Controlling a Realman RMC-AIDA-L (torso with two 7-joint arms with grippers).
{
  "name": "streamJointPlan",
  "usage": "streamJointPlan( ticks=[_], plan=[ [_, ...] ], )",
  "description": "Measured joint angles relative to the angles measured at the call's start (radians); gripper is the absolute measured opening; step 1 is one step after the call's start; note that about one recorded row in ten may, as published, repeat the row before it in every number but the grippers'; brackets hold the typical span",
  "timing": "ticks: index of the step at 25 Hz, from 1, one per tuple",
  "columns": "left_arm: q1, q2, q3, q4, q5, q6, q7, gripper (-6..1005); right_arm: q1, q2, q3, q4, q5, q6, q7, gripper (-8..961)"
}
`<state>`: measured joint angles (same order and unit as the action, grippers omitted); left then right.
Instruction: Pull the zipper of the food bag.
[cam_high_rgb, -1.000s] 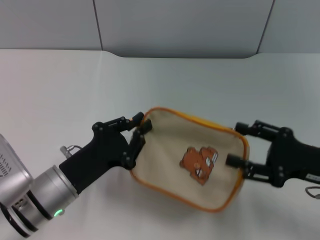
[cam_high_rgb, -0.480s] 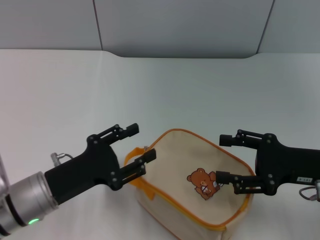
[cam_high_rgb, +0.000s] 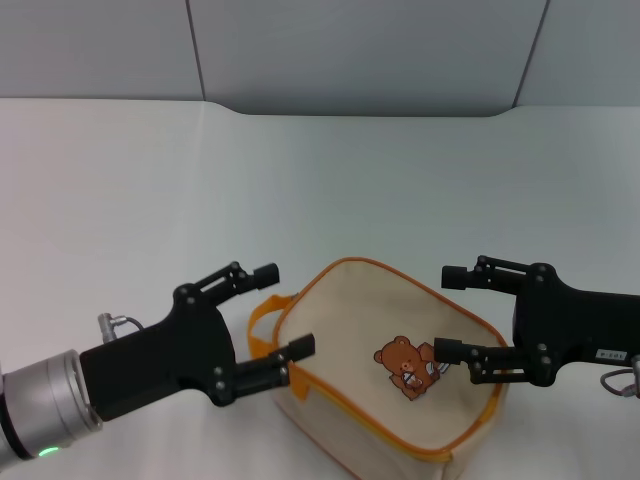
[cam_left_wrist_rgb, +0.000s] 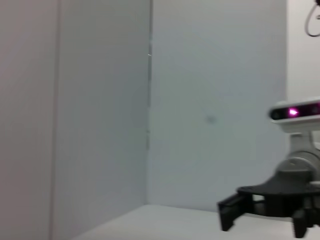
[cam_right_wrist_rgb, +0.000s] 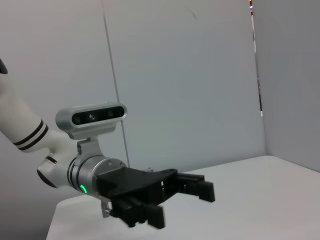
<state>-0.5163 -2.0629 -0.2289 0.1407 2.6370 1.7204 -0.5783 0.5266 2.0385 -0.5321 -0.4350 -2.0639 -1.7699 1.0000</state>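
Note:
The food bag (cam_high_rgb: 385, 325) lies bear side up on the white table (cam_high_rgb: 150, 180), near the front edge of the head view. Its orange loop handle (cam_high_rgb: 262, 318) sticks out toward my left gripper. The zipper is not visible. My left gripper (cam_high_rgb: 283, 310) is open, its jaws on either side of the handle end. My right gripper (cam_high_rgb: 450, 312) is open, its jaws on either side of the bag's right end, the near fingertip (cam_high_rgb: 445, 351) by the bear print (cam_high_rgb: 405, 366). I cannot tell whether either gripper touches the bag.
A grey wall (cam_high_rgb: 360, 50) stands behind the table. The left wrist view shows the right gripper (cam_left_wrist_rgb: 260, 210) farther off. The right wrist view shows the left gripper (cam_right_wrist_rgb: 165, 195) farther off.
Over the last second the bag came down and nearer, out of both grippers' hold. Both grippers opened. The left gripper has since shifted nearer and the handle shows more.

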Motion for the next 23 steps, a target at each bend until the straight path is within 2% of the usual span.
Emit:
streamJointPlan(
  ticks=[6, 23],
  plan=[
    [-0.012, 0.0, 0.041, 0.007, -0.001, 0.006, 0.0, 827, 0.0, 0.0, -0.001, -0.001, 0.0, 0.0, -0.003, 833],
    [0.009, -0.004, 0.031, 0.016, -0.011, 0.041, 0.013, 827, -0.016, 0.005, 0.008, -0.005, 0.007, -0.006, -0.019, 834]
  ],
)
